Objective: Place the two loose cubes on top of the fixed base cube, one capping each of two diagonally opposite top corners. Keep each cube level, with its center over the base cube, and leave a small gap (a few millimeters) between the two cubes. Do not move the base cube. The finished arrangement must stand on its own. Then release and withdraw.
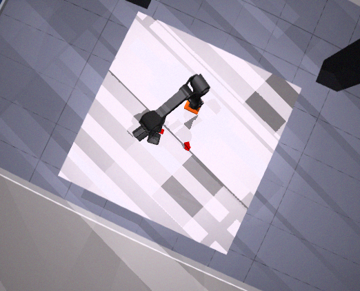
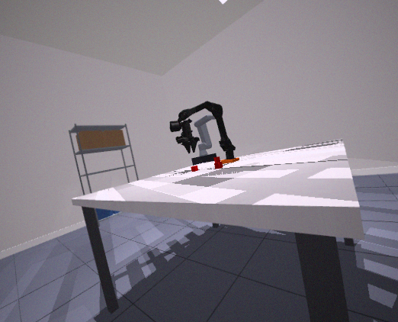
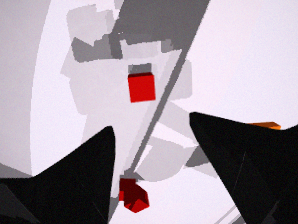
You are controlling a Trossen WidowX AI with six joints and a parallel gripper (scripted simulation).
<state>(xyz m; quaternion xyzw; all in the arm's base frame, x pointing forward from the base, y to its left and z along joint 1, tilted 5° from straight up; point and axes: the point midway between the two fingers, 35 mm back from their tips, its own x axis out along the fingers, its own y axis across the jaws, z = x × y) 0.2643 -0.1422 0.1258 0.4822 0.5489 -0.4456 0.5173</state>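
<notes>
gripper [image 3: 149, 163] is hanging above the table [image 2: 290, 214] with its fingers apart, holding nothing. one red cube [image 3: 141, 87] is lying flat ahead of the fingers, on its own. the red stack [image 3: 133, 195] is sitting lower in the wrist view, between the fingertips' dark shapes, so the cube looks like the next grab.

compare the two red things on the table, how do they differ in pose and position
The lone red cube lies flat on the table, square to the wrist view; the red stack looks like one cube perched on another, so it stands taller in the exterior view. From above, the lone cube sits right beside the open, empty tool, while the stack stands apart from it. Both are the same bright red.
</notes>
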